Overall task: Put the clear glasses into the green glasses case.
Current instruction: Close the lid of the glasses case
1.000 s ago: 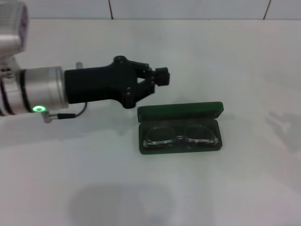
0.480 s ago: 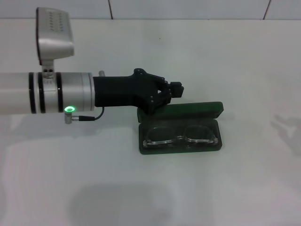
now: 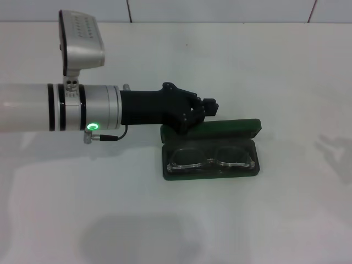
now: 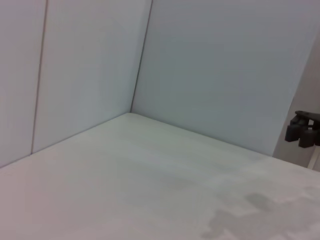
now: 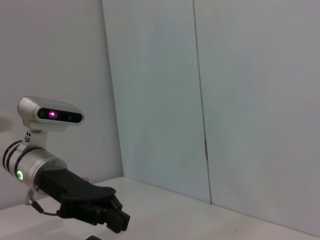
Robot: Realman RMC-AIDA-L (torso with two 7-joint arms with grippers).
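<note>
White table [image 3: 286, 220] — case [image 3: 211, 151] open, glasses [image 3: 212, 158] inside.
We note left gripper [image 3: 209, 107], fingers together, empty, over the raised lid.

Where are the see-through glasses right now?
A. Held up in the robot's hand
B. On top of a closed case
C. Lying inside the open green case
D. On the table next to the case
C: the clear glasses lie in the lower tray of the green glasses case, whose lid is open, while the left hand is above the lid's back edge, holding nothing.
</note>
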